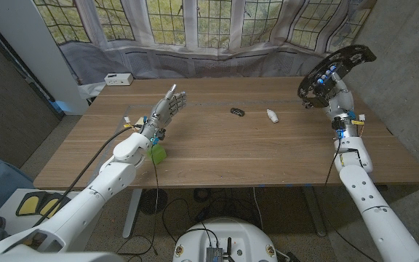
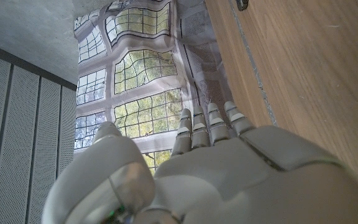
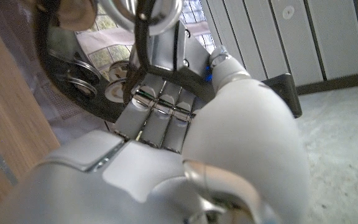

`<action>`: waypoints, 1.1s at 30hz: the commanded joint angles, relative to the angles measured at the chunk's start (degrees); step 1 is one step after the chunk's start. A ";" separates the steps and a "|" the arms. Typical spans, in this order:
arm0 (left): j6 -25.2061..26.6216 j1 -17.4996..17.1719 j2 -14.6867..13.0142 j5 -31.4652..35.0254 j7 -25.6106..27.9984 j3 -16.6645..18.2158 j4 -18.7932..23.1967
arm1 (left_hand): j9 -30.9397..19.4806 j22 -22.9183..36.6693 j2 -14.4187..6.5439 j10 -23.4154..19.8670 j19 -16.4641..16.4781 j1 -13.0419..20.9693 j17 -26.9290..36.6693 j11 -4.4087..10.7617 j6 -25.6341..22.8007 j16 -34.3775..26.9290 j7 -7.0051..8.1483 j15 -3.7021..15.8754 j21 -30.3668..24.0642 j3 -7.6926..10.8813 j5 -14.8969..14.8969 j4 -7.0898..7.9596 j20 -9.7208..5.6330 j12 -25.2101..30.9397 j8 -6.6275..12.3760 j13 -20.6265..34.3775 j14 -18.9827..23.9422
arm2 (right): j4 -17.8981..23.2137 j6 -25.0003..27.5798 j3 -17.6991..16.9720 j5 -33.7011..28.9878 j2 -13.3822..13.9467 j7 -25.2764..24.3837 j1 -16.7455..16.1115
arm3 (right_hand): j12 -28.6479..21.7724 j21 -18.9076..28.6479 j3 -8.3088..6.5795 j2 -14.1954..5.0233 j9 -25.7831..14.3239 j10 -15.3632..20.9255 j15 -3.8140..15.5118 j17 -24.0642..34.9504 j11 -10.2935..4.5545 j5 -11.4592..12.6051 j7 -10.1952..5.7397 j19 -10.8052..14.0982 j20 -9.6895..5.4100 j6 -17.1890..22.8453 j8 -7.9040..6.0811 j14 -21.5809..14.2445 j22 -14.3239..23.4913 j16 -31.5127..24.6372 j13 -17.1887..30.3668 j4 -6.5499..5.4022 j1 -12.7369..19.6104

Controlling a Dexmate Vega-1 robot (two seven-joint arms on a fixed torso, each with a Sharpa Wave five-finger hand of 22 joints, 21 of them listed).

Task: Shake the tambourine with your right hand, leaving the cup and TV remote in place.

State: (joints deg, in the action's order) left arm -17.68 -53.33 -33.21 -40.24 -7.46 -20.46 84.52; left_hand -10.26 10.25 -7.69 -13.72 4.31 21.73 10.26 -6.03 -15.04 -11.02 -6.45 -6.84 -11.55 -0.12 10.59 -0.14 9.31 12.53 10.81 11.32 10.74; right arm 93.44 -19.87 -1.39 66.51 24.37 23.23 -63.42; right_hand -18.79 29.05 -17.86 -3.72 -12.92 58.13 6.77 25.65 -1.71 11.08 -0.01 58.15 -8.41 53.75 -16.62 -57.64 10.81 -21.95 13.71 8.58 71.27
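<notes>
The right hand (image 1: 331, 89) holds the black tambourine (image 1: 335, 71) up in the air over the table's right part. The left hand (image 1: 167, 108) is open.

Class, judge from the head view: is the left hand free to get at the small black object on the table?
Probably yes: the left hand holds nothing, and bare table lies between it and the small black object.
</notes>
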 commanded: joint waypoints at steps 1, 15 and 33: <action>-0.31 -0.75 -0.32 -0.05 0.16 0.33 0.82 | -0.08 0.21 0.08 -0.21 0.04 -0.03 0.24 0.25 -0.38 -0.02 0.31 -0.36 0.14 0.57 0.00 0.14 0.54 -0.07 0.07 0.20 0.46 | 12.51 2.60 5.44 -23.59 16.64 -7.66 -0.15 | -0.05 0.35 -0.15 -4.82 -0.23 0.32 5.75 0.24 0.41 0.33 -3.40 -0.10 0.34 3.98 -0.35 -2.78 0.23 0.02 0.14 -0.02 4.73; -0.84 -1.59 -0.59 0.07 0.65 0.69 1.77 | -0.09 0.21 0.08 -0.30 0.10 -0.08 0.24 0.17 -0.42 -0.01 0.30 -0.42 0.10 0.64 -0.01 0.13 0.60 -0.05 0.08 0.21 0.46 | 30.45 18.01 15.14 -57.38 30.34 -21.30 5.27 | 0.05 0.57 -0.04 -4.60 -0.23 0.58 5.13 0.74 0.84 0.46 -3.05 -1.09 1.03 4.50 -0.41 -2.23 0.18 0.37 0.04 0.14 4.74; -1.27 -1.85 -0.72 -0.28 0.36 1.07 1.59 | -0.09 0.21 0.10 -0.20 0.22 -0.12 0.24 0.39 -0.31 0.00 0.28 -0.19 0.03 0.74 -0.01 0.09 0.46 -0.11 0.03 0.21 0.48 | 41.86 44.03 31.76 -94.79 30.50 -17.88 11.33 | 0.34 0.95 0.19 -4.67 -0.22 0.26 5.26 1.04 0.67 0.54 -2.97 -1.62 1.08 4.64 -0.29 -2.06 0.11 0.56 0.01 0.15 4.77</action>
State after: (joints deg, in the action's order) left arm -18.72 -55.05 -33.87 -40.27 -6.71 -19.51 86.23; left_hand -10.26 10.25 -7.69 -13.72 4.31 21.73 10.26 -6.03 -15.04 -11.02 -6.45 -7.06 -11.55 0.10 10.59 0.09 9.31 12.53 10.81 11.32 10.96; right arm 131.60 13.39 25.19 1.71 55.33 5.27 -52.97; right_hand -18.74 29.50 -17.65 -3.71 -12.93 58.43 6.77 26.45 -1.01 11.28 0.71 56.76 -7.05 54.47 -16.76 -57.64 10.78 -21.38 13.42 8.64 71.28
